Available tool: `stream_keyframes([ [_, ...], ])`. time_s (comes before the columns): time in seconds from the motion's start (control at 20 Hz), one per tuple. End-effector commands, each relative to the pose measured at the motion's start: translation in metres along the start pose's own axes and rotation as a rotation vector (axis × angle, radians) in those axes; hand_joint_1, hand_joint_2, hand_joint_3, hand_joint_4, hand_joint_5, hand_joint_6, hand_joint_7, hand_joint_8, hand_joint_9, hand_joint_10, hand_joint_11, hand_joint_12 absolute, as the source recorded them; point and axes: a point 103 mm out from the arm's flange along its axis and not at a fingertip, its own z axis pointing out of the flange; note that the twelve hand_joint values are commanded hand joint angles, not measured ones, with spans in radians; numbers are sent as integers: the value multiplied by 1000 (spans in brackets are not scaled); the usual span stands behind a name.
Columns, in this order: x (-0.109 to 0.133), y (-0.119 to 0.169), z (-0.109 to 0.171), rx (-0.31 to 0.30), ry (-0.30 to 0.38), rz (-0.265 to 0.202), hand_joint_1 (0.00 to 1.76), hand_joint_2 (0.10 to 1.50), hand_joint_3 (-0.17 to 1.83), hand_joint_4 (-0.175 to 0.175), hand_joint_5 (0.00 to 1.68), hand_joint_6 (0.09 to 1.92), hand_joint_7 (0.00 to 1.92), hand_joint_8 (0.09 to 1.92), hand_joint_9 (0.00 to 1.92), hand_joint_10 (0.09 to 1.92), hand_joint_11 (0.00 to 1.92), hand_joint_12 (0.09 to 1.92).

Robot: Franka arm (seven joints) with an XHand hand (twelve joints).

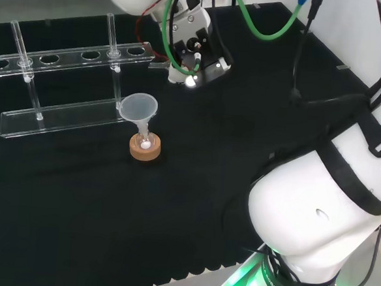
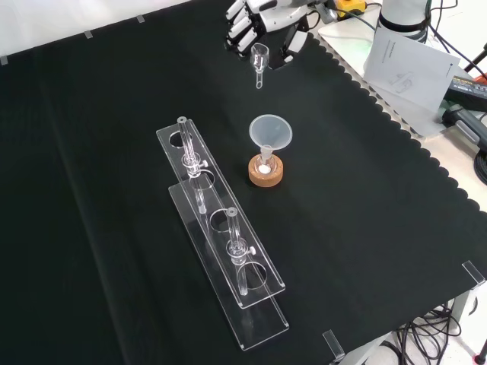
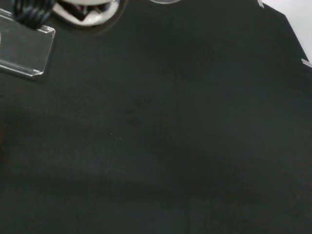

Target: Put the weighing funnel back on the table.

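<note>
Weighing funnel point(image 2: 259, 61): off the cloth point(image 2: 99, 152), hanging stem down from the hand point(image 2: 262, 21), scoop end uppermost. The front view gave this plainly. There it sat beyond the funnel point(image 2: 271, 131), almost in line with it, near but apart.

Hand: fingers point(image 2: 238, 26) curled and bunched, pinching the weighing funnel at its scoop end. The exact contact was hidden behind the fingers.

Funnel: upright, mouth up, stem down in a small flask point(image 2: 264, 161) on a cork ring point(image 2: 265, 172). Nothing touched it.

Head view: hand seen from behind, to the right of the funnel and farther off, with a bright lit spot on its underside and green cable point(image 1: 264, 24) running to it. I could not make out the clear piece among the fingers here. The arm's white links point(image 1: 316, 211) stood at the right, well apart from the funnel.

Rack point(image 2: 228, 251): clear plastic, two tiers with round holes. In the front view it lay left of the funnel and ran toward the camera. In the head view it was beyond the funnel and to its left.

Wrist view: black cloth below, looked down on from above, with one clear end of the rack at the edge beside a blurred white part of the hand.

Papers point(image 2: 407, 65) lay off the cloth's scalloped edge, right of the funnel and beyond it in the front view.
</note>
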Motion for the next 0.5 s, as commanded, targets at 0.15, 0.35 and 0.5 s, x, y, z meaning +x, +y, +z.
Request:
stream_keyframes([
  [0.15,-16,14,12,2,62,2,1085,740,594,175,1146,869,581,673,905,367,699,1113],
  [0.35,-30,27,18,5,100,8,1085,741,593,175,1146,869,582,674,904,368,695,1114],
  [0.5,-40,42,24,14,122,13,1084,741,592,175,1145,870,584,675,907,370,694,1116],
])
